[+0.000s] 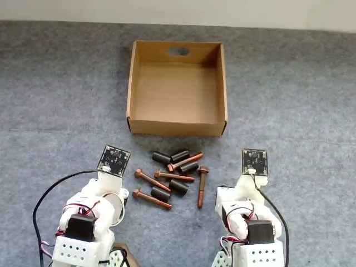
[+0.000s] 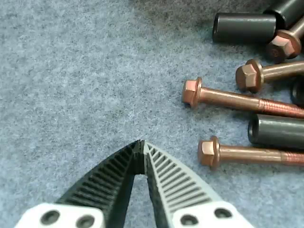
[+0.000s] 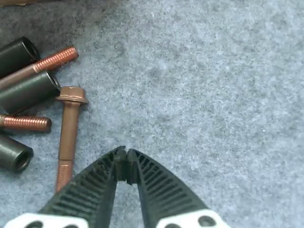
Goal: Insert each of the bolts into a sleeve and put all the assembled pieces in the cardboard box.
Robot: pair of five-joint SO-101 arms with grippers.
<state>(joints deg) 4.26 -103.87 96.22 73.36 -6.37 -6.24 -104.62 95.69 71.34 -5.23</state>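
Bolts [image 1: 153,199] and sleeves [image 1: 161,194] are lying jumbled on the desk [image 1: 55,100] near the cardboard box [image 1: 177,127]. I am seeing the left tool [image 2: 141,144] and right tool [image 3: 126,151] both pinched together beside them.

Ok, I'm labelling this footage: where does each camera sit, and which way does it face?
High view: fixed above the table, looking down on cardboard box, bolts, sleeves, left arm, right arm.
Left wrist view: on its arm, looking past the shut left gripper at bolt heads.
Right wrist view: past the shut right gripper; its bolts also show from above.
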